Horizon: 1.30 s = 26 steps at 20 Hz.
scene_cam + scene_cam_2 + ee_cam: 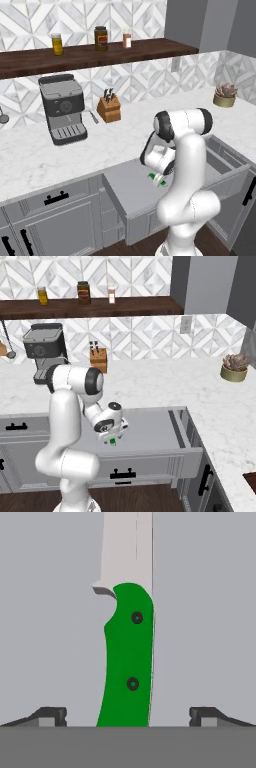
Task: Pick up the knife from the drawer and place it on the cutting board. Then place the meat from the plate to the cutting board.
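Note:
The knife point(127, 657) lies flat on the grey floor of the open drawer point(127, 192), green handle toward me and pale blade pointing away. My gripper point(128, 716) is open and low over the handle, with one fingertip point(50, 716) on each side and clear gaps to the handle. From the base cameras my gripper point(159, 177) reaches down into the drawer point(150, 428), with a bit of the knife's green handle point(113, 442) showing under it. A dark reddish-brown corner of the cutting board point(250, 480) shows at the right edge. The meat and the plate are out of view.
On the marble counter behind the drawer stand a coffee machine point(62, 107) and a tan knife block point(109, 107). A potted plant point(235, 368) sits at the right. Jars point(101, 38) line the dark shelf. Grey cabinet doors with black handles point(56, 199) flank the drawer.

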### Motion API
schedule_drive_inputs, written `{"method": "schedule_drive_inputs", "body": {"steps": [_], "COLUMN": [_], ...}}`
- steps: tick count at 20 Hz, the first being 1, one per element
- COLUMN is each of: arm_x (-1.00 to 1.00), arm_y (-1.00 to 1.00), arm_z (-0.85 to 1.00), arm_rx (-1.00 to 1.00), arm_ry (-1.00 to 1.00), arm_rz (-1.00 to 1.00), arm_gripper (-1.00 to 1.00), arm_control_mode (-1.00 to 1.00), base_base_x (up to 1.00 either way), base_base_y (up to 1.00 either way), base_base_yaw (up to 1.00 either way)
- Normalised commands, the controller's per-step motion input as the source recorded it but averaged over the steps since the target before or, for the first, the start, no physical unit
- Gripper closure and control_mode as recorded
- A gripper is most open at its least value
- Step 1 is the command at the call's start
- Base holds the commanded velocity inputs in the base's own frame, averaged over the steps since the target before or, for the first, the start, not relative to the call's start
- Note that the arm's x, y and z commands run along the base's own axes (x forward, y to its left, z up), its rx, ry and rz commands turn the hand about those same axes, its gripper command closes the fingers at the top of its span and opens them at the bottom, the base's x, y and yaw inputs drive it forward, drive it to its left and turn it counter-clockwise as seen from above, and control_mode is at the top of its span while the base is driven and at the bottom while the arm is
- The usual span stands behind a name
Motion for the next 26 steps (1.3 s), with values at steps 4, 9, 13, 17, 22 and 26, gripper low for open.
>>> {"method": "schedule_drive_inputs", "body": {"steps": [4,9,13,17,22,26], "arm_x": [0.05,0.00,-0.12,-0.29,-0.66,-0.35], "arm_y": [0.01,0.00,0.26,0.43,0.24,-0.09], "arm_z": [-0.69,-0.61,-0.48,-0.33,-0.22,0.00], "arm_rx": [0.01,0.00,-0.01,-0.12,-0.13,-0.10], "arm_ry": [0.04,0.01,0.00,0.00,0.00,0.00], "arm_rz": [0.00,0.01,0.00,0.00,0.07,0.21], "arm_gripper": [1.00,1.00,1.00,1.00,1.00,1.00], "arm_control_mode": [-1.00,-1.00,-1.00,-1.00,-1.00,-1.00], "base_base_x": [0.00,0.00,0.00,0.00,0.00,0.00], "base_base_y": [0.00,0.00,0.00,0.00,0.00,0.00], "base_base_yaw": [0.00,0.00,0.00,0.00,0.00,0.00]}}
